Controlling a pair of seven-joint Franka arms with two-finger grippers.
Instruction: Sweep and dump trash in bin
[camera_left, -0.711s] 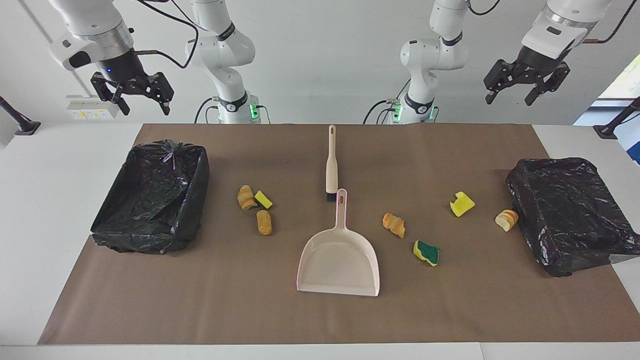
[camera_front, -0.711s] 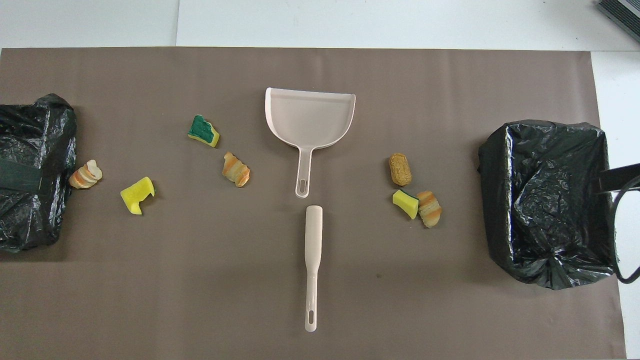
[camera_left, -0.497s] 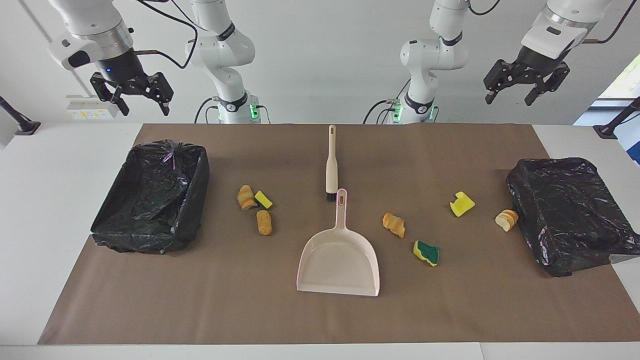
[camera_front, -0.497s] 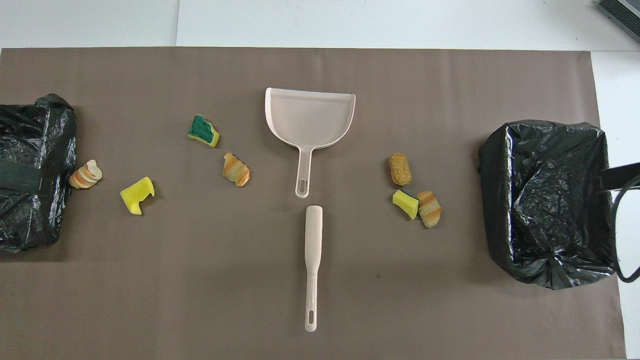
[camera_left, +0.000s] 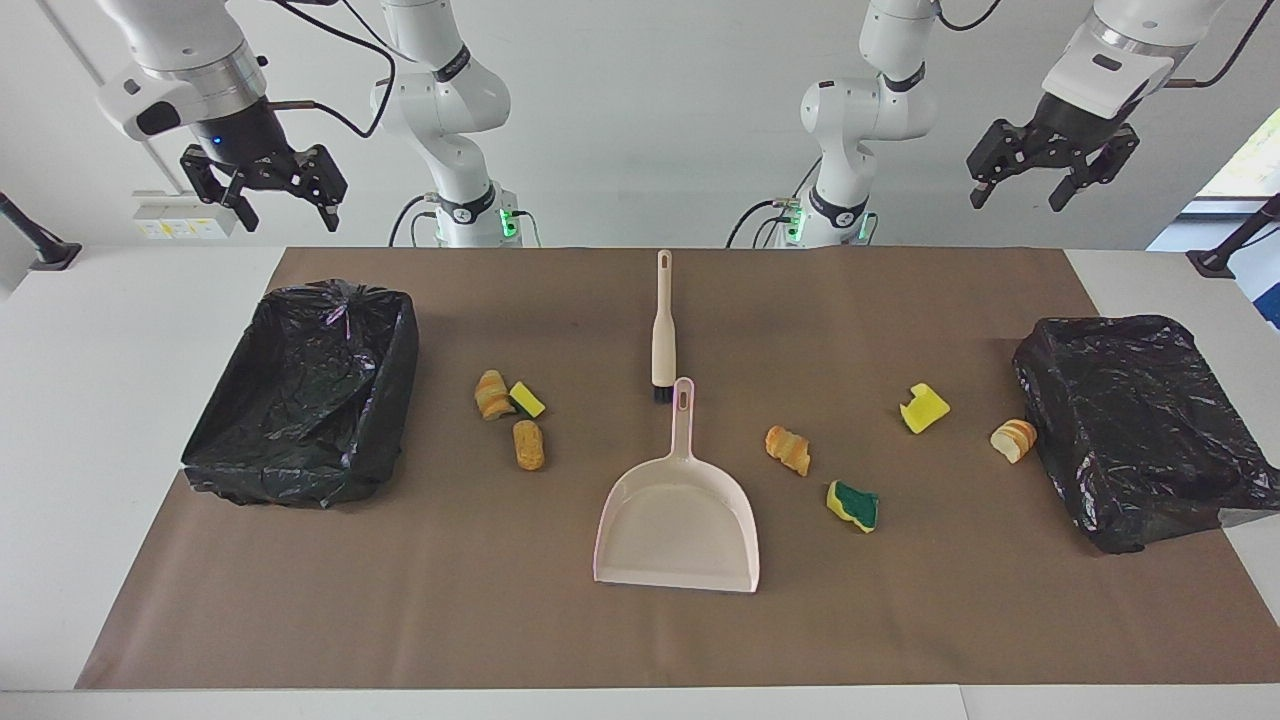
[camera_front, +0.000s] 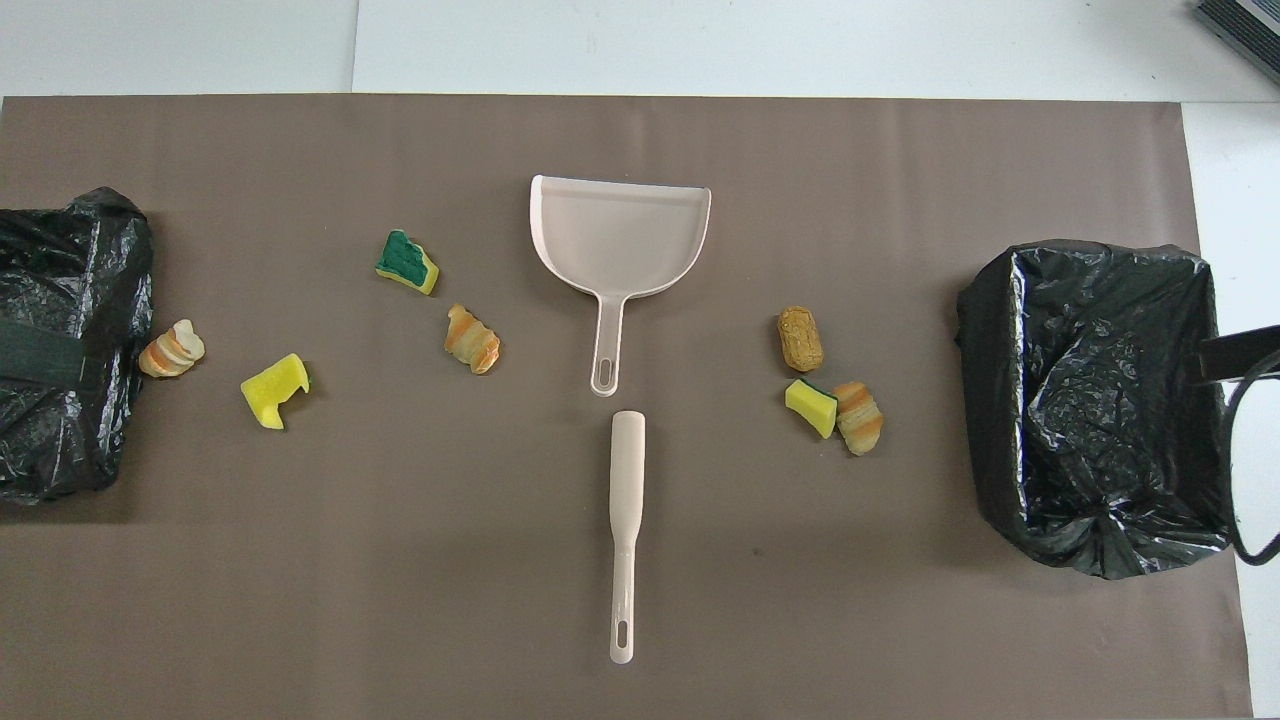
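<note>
You are starting with both grippers, left gripper and right gripper, hanging wide open and empty, so be lowering one squarely over the slim beige plastic brush lying with its bristle end toward the handle of the beige plastic dustpan, with the yellow sponge and tan bread-like trash scattered to either side

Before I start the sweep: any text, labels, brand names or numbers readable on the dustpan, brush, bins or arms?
None can be read.
Dustpan: plain beige, no marking.
Brush: no marking on its handle.
The black-lined bins: no print visible.
Dark bands on the arm joints: there may be lettering, too small to read.
White box past the table's edge, at the right arm's end: yellow spots, unreadable.
</note>
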